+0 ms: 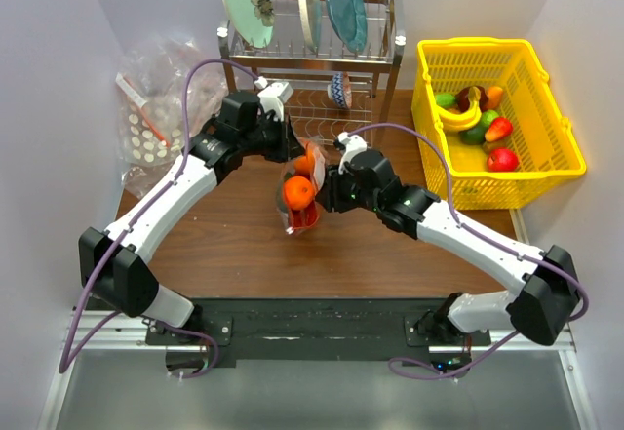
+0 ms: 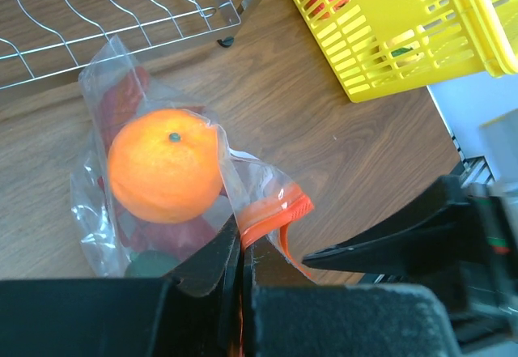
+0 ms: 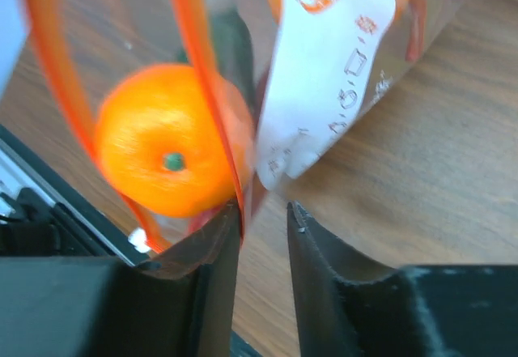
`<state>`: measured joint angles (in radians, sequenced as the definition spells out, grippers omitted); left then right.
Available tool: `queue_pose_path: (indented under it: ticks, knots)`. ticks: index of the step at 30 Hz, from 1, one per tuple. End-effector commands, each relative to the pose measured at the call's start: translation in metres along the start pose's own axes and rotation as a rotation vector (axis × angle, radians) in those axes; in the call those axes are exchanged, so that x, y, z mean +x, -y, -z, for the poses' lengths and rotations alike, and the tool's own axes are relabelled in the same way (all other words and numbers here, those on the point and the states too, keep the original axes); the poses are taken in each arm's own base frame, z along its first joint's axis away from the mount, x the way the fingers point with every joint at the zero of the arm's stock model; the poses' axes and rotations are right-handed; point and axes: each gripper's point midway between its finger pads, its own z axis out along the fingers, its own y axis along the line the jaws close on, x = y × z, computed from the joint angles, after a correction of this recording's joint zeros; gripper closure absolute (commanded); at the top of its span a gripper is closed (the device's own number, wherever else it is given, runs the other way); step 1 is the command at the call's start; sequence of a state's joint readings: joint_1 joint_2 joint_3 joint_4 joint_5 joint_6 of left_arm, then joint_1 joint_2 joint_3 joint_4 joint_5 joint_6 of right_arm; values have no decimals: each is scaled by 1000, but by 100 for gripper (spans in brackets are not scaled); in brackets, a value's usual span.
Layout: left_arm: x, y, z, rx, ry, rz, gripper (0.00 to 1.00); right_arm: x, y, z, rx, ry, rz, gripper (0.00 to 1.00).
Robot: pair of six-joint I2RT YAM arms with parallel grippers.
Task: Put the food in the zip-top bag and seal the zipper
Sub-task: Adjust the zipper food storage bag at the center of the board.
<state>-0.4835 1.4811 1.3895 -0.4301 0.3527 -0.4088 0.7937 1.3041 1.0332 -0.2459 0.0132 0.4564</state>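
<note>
Over the brown table (image 1: 224, 245) the bag (image 2: 87, 203) hangs centre, with the orange (image 2: 164, 165) inside. My left gripper (image 2: 240, 248) pinches the zipper (image 2: 275, 211) at 12 o'clock. My right gripper (image 3: 263, 219), at 3 o'clock, gapes. I'd clamp it squarely on the strip, then slide along.

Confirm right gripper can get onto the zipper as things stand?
Probably yes: the right gripper, jaws open, sits right at the zipper; nothing between. The left gripper pinches the bag's edge.
</note>
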Motion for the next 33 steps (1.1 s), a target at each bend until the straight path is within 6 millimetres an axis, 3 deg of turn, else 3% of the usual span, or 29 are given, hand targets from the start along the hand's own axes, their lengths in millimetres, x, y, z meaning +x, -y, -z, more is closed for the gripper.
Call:
queue_pose_path:
  ticks: [1,3,5,8,12,21,26,33]
  knots:
    - [-37,20,16,56,109,-36,95,-3,4,-5,14,30,-5,81]
    - [-36,20,16,52,108,-37,95,-3,0,-4,-9,36,-6,94]
    - [-34,17,16,44,101,-38,95,-9,-5,-2,-28,48,-14,100]
    - [-32,15,14,35,91,-41,89,-22,-13,7,-48,77,-31,100]
    - [-32,12,16,15,93,-50,66,-35,-27,19,-95,97,-61,100]
    - [-34,2,32,-61,114,-99,34,-21,-25,5,-79,37,-135,100]
    - [-42,-15,57,-208,139,-138,24,-19,-24,-1,-72,36,-153,100]
    - [-19,-31,85,-310,107,-141,21,-23,-21,-6,-48,42,-181,100]
